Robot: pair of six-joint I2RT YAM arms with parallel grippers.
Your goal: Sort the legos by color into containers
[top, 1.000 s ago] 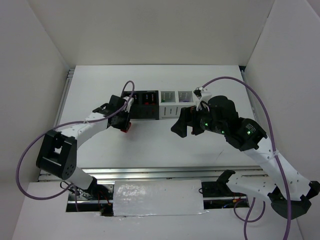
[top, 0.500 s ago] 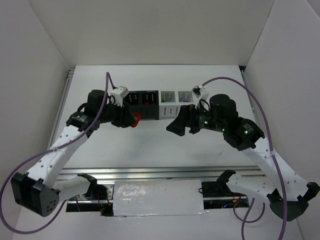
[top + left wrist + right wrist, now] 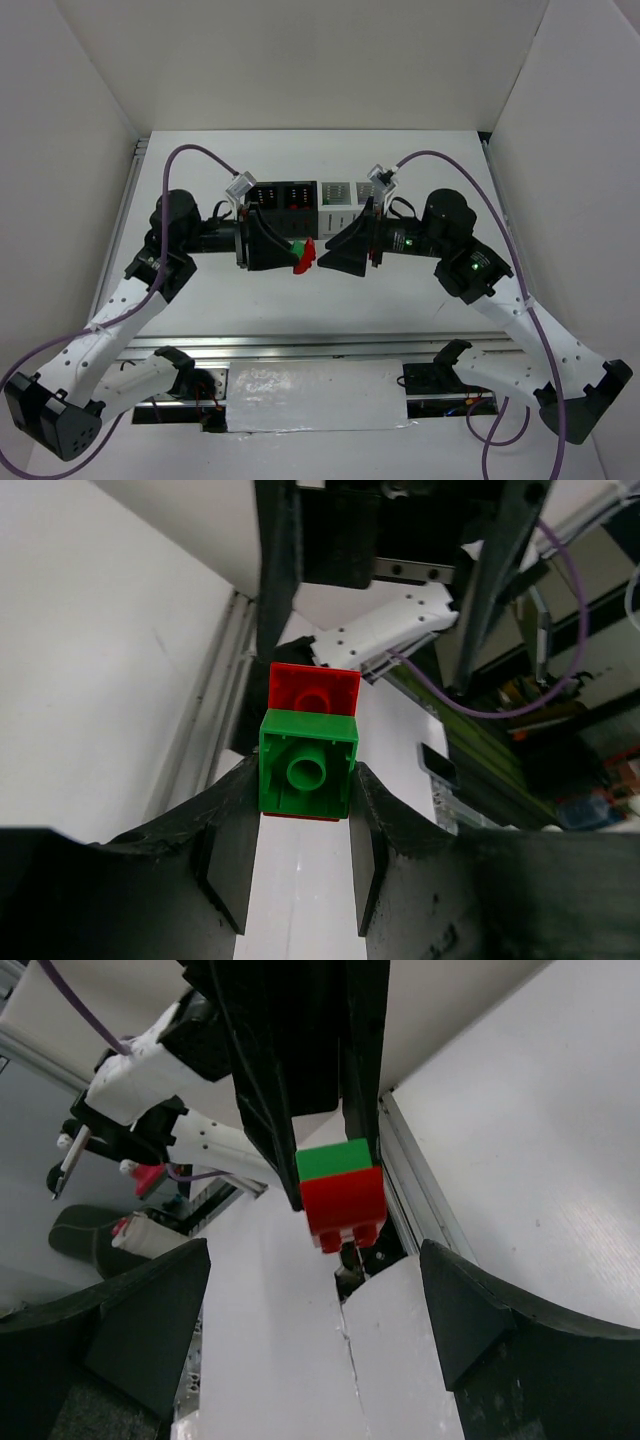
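At the near edge of the table (image 3: 300,300), the left arm (image 3: 120,300) and right arm (image 3: 520,320) rise from their bases and bend inward, purple cables (image 3: 190,155) looping over each one.

At mid-table the two hands meet nose to nose. The left gripper (image 3: 285,255) points toward its partner, its jaws narrowed and clamped on a pair of stacked legos. Seen from the left wrist, the black fingers (image 3: 232,830) press both sides of a green brick (image 3: 307,770), whose hollow underside faces that camera. A red brick (image 3: 314,690) is stuck to its far face. From the right wrist the same pair shows the other way round, with the red brick's studs pointing toward the lens and the green one behind it, up against the left gripper's dark body.

The right gripper (image 3: 328,255) faces the stack with its jaws spread wide and nothing between its fingers (image 3: 140,1310). Its tip lies just beside the red brick. The pictures do not show whether the two touch.

Beyond the grippers stand the bins (image 3: 335,215), two black on the left and two white on the right, joined in a row. Their contents are too small and too hidden to tell. Plain white walls (image 3: 300,60) close in the scene behind and at both sides.
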